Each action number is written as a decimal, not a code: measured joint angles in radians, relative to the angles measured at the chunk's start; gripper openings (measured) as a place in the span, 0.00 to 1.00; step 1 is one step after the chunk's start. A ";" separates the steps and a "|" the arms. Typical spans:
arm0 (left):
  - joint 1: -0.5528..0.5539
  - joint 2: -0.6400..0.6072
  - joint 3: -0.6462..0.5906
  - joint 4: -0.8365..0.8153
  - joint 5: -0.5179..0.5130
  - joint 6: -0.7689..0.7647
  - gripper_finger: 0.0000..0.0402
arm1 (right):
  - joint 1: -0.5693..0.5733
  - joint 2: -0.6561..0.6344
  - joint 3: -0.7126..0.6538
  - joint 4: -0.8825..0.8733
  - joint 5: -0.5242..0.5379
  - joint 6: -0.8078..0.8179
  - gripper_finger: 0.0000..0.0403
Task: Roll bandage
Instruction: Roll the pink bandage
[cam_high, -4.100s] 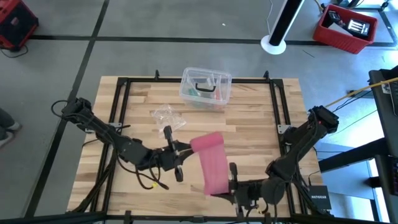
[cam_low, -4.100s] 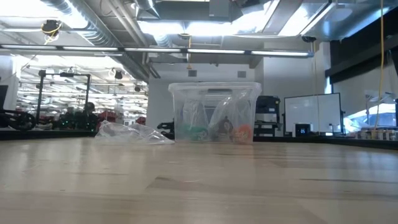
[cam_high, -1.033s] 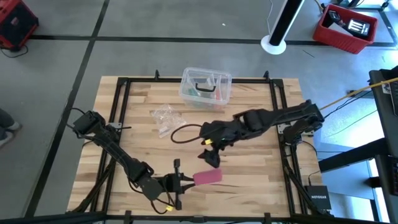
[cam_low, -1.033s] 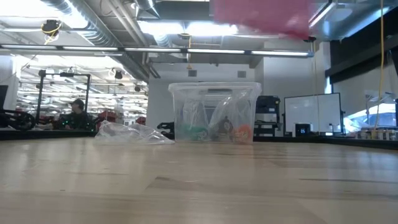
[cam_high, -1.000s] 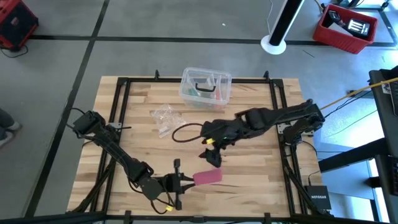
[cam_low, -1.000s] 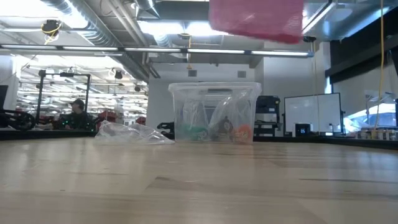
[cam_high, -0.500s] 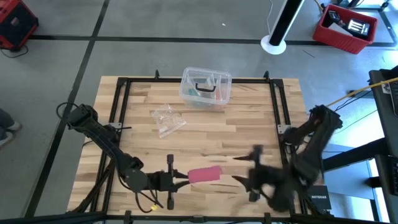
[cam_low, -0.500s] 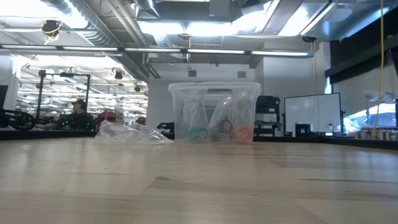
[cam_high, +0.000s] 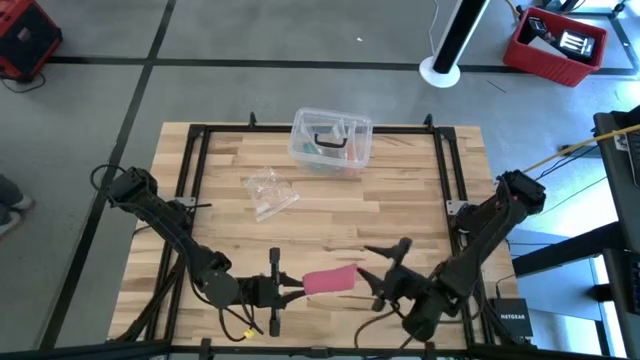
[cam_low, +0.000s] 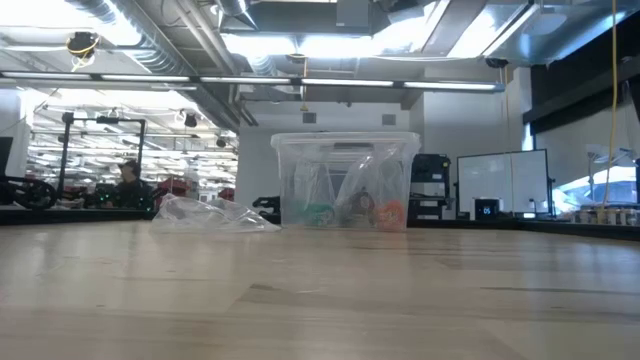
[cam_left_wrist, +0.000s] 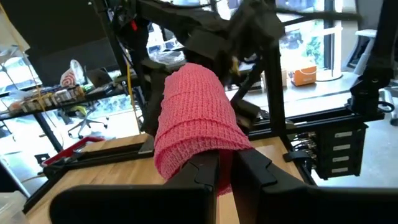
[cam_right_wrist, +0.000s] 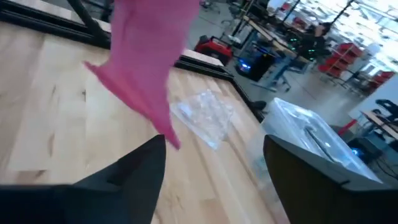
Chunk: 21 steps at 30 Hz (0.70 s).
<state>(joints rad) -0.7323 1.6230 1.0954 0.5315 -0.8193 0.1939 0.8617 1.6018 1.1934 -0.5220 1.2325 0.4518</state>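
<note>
The left gripper (cam_high: 292, 290) is clamped on one end of the bandage (cam_high: 330, 280), held near the table's (cam_high: 400, 215) front edge. The right gripper (cam_high: 382, 276) sits just beside its other end, fingers spread wide, gripping nothing. The box (cam_high: 332, 140) and wrapper (cam_high: 268, 190) lie well apart — bare boards between.

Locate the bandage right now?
In the high view the bandage sits over the table's near edge, around centre, clamped at its end in the left gripper, with the open right gripper just to its right.
</note>
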 joint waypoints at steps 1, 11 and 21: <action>-0.001 0.000 0.000 0.000 0.001 0.000 0.04 | -0.008 -0.016 0.000 0.005 -0.015 -0.019 0.65; -0.007 0.000 0.000 -0.034 0.002 -0.009 0.04 | -0.081 -0.182 0.002 0.081 -0.472 -0.156 0.59; -0.015 0.001 0.000 -0.046 -0.005 -0.030 0.04 | -0.182 -0.161 -0.124 0.548 -0.621 -0.439 0.59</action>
<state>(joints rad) -0.7469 1.6238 1.0953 0.4857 -0.8247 0.1638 0.6799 1.4406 1.0691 0.0259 0.6116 0.0132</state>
